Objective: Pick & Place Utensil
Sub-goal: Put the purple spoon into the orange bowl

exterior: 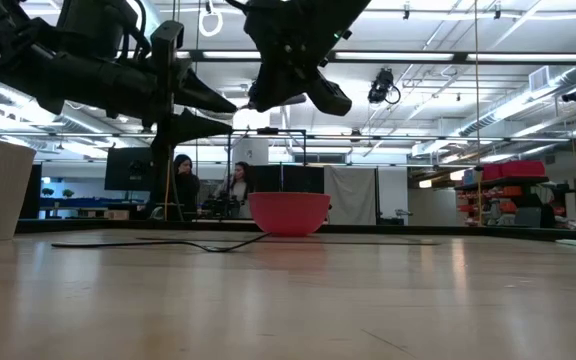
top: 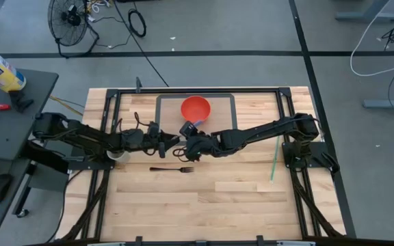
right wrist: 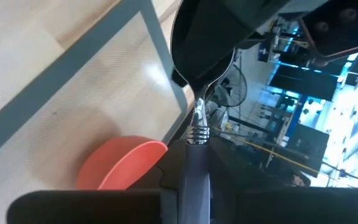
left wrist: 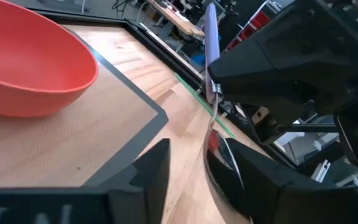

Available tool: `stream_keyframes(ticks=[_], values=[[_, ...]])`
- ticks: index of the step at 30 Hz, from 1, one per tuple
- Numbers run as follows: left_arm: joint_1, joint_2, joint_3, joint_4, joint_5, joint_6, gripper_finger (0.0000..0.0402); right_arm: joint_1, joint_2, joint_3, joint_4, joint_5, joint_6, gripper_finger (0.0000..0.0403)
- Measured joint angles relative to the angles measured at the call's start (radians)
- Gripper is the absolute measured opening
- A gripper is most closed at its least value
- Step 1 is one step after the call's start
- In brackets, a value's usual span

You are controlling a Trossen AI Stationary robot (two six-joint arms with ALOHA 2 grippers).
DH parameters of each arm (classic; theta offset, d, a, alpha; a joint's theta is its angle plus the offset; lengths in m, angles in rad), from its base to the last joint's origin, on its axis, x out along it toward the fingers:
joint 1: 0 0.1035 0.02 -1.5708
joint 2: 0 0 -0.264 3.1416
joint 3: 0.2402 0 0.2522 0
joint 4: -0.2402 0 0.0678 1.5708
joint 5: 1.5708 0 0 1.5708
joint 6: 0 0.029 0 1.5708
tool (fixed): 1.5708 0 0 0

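Utensil in play: spoon, shiny metal bowl and neck with a ribbed collar, grey-lilac handle. Held in the air above the table, near the middle, just in front of the red bowl and its dark-framed mat. Not touching the table.

Right end effector pinching the spoon's handle, fingers pressed onto it; spoon bowl pointing toward the left arm. Right arm stretched from its base at the table's right side across to the centre, wrist slightly raised per low view.

Left end effector meeting it head-on, fingers either side of the spoon's bowl end; one finger looks to be against the metal, other finger still shows a gap. Not yet clamped on, still partly spread. Left arm reaching in from the left side, roughly level, elbow over the table's left edge.

Also on the table: black fork lying flat just in front of both end effectors, tines to the right; white cup under the left forearm; green straw-like stick near the right arm's base. People visible far back in the low view.
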Motion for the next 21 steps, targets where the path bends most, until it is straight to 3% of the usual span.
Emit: stream_keyframes(ticks=[10, 15, 21], values=[[0.002, 0.005, 0.016, -0.012, -0.015, 0.012, 0.0021, 0.001, 0.0, 0.0, 0.011, 0.012, -0.011, 0.0053], [0.0, 0.005, 0.016, -0.021, -0.043, 0.028, 0.0024, 0.002, 0.0, 0.0, 0.017, 0.015, -0.001, 0.0078], [0.001, 0.005, 0.017, -0.056, -0.085, 0.042, 0.0021, 0.045, -0.005, 0.0, 0.076, 0.118, 0.157, 0.0154]])
